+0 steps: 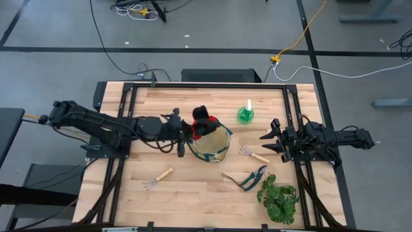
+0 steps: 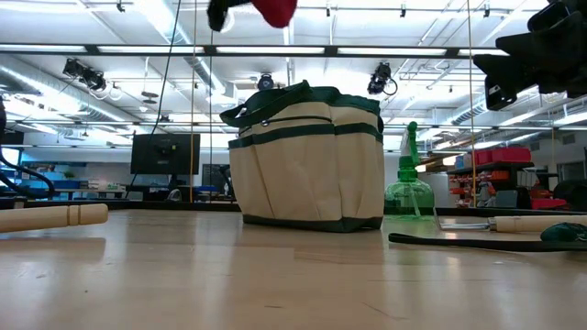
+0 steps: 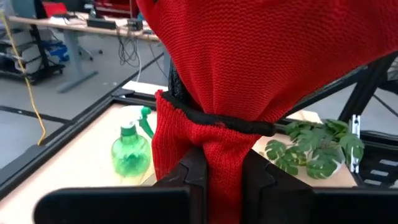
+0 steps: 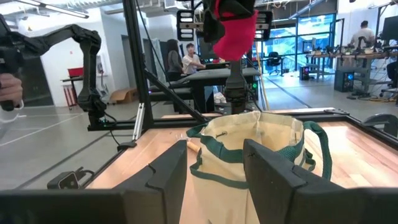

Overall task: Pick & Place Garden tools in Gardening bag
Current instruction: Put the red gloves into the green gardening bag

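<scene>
Left gripper (image 1: 191, 131): clamped on red gloves (image 1: 203, 122), held above gardening bag (image 1: 212, 145).
Right gripper (image 1: 267, 140): fingers held apart, nothing gripped, raised near the counter (image 1: 193, 187) edge.
Gardening bag: upright, mid-counter.
Spray bottle (image 1: 245, 114): placed beyond the bag.
Rakes (image 1: 157, 178) (image 1: 253, 154): laid on either side of the bag.
Pruning shears (image 1: 247, 178): laid beside plant (image 1: 279, 198).

One gardening bag (image 1: 213, 145), two hand rakes (image 1: 158, 177) (image 1: 253, 154), one spray bottle (image 1: 245, 115), one pruning shears (image 1: 248, 178), one plant (image 1: 279, 198), red gloves (image 1: 202, 123), possibly a pair.
</scene>
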You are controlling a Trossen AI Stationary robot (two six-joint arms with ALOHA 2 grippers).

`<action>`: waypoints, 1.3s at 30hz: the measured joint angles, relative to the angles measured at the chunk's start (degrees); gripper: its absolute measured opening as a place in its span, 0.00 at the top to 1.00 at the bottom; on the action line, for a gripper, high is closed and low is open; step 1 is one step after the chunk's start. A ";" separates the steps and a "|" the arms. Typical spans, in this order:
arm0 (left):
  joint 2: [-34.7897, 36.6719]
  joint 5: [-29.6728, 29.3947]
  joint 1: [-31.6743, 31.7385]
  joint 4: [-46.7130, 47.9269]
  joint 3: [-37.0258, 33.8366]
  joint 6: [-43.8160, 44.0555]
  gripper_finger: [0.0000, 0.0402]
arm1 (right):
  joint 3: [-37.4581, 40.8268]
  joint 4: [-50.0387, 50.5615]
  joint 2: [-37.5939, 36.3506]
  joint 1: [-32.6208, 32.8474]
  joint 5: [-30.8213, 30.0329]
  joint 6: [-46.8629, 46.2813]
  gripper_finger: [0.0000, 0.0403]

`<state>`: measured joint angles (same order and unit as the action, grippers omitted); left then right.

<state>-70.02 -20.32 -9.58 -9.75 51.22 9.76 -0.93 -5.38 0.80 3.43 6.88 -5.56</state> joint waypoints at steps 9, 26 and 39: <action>-5.73 8.84 4.99 -6.18 0.00 0.00 0.89 | -0.02 0.41 0.00 -0.01 0.02 -0.99 0.60; -15.30 18.80 9.19 -14.52 0.03 0.03 0.89 | 0.00 0.76 0.00 -0.01 0.02 -0.98 0.60; -20.20 20.51 9.53 -16.65 0.02 1.18 0.89 | 0.00 1.37 -0.02 -0.01 0.01 -1.03 0.60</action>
<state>-90.21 0.19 -0.05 -26.40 51.25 10.94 -0.93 -4.01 0.78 3.42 6.89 -6.59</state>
